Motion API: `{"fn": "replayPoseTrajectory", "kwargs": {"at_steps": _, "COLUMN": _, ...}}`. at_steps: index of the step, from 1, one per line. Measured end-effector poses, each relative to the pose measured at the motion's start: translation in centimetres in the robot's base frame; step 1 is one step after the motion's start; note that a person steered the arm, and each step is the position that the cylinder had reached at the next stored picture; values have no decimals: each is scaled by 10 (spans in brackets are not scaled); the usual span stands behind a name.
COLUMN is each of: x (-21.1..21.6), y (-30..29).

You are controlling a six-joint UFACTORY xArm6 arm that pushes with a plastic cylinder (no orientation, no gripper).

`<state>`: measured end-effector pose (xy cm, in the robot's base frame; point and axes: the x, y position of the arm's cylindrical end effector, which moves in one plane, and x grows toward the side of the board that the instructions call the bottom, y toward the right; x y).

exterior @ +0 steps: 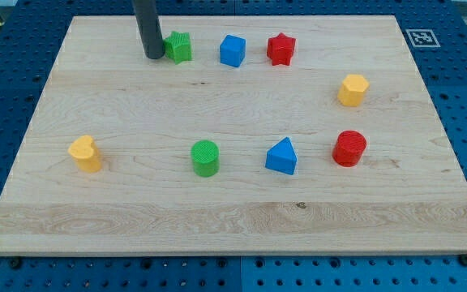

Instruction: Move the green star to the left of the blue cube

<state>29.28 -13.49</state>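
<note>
green cylinder (205, 157) nearest | my tip (154, 57) touching green star (178, 47), left of blue cube (232, 50) | no jaws, bare rod

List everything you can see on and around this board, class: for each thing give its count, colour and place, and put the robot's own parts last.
green star: 1, green, the view's top left, just right of the rod
blue cube: 1, blue, the view's top middle, right of the green star
red star: 1, red, the view's top, right of the blue cube
yellow hexagon: 1, yellow, the view's right
red cylinder: 1, red, the view's right, below the yellow hexagon
blue triangle: 1, blue, lower middle
green cylinder: 1, green, lower middle
yellow heart: 1, yellow, the view's left
board: 1, light wood
tag: 1, black and white, beyond the board's top right corner
my tip: 1, dark rod, close beside the green star's left
</note>
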Motion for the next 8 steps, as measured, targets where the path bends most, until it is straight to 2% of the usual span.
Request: {"fn": "replayPoseTrajectory", "kwargs": {"at_steps": 8, "x": 0, "y": 36}}
